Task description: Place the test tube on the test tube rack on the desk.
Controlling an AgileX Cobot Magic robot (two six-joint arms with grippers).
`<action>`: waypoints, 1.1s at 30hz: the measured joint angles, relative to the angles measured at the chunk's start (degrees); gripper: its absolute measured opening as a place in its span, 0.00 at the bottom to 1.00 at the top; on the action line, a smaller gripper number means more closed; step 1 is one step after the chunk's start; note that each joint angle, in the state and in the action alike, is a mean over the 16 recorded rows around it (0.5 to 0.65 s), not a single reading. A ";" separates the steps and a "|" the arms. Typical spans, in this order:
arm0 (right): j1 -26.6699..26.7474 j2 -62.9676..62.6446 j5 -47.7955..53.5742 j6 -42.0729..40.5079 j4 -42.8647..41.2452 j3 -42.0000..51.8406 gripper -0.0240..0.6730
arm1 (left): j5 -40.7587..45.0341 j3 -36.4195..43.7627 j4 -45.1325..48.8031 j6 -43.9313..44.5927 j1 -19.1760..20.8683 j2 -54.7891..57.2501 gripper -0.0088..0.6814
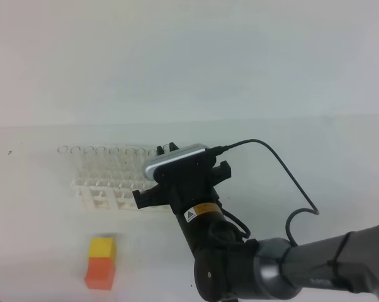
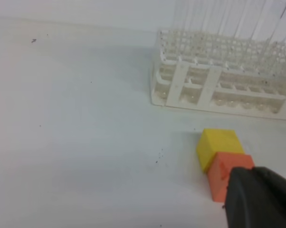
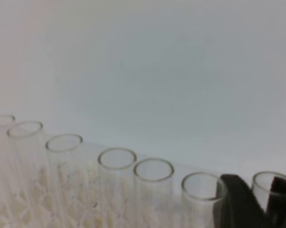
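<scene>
Test tube placement, judged near its end. Desk (image 1: 38, 207) plain white, carrying everything. Test tube rack (image 1: 107, 189) standing left of centre, wide and low, with a row of clear tubes upright in it, open rims uppermost. Right arm reaching across from the lower right, far nearer the rack than the left; right gripper (image 3: 259, 199) at the rack's right end, dark fingers (image 3: 238, 199) either side of the rim of the last test tube (image 3: 272, 183) in the row. Fingers touching or just clear of the glass: cannot tell, so grip state unknown. Long axis of that tube vertical, mouth up, directly between the fingers. Yellow-and-orange block (image 1: 101, 263) on the desk in front of the rack, well apart. Left gripper (image 2: 262, 197) hovering low beside the block, only one dark edge visible, state unreadable.
</scene>
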 joint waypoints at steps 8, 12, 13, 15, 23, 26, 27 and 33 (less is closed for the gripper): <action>-0.12 0.14 1.80 -0.89 0.17 -0.10 0.27 | 0.00 0.00 0.00 0.00 0.00 0.00 0.01; -0.25 0.28 2.94 -1.32 0.33 -0.03 0.32 | 0.00 0.00 0.00 0.00 0.00 0.00 0.01; -0.27 0.30 3.21 -1.44 0.37 0.00 0.33 | 0.00 0.00 0.00 0.00 0.00 0.00 0.01; -0.32 0.28 3.74 -1.73 0.45 0.05 0.36 | 0.00 0.00 0.00 0.00 0.00 0.00 0.01; -0.47 -1.18 4.36 -2.65 0.57 0.22 0.41 | 0.00 0.00 -0.01 0.00 0.00 0.00 0.01; -0.47 -2.46 3.87 -2.97 0.37 0.22 0.41 | 0.00 0.00 -0.03 0.00 0.00 0.00 0.01; -0.47 -2.94 3.65 -3.09 0.28 0.22 0.41 | 0.00 0.00 -0.04 0.00 0.00 0.00 0.01; -0.47 -6.19 1.92 -4.54 -0.10 0.22 0.36 | 0.00 0.00 -0.08 0.00 0.00 0.00 0.01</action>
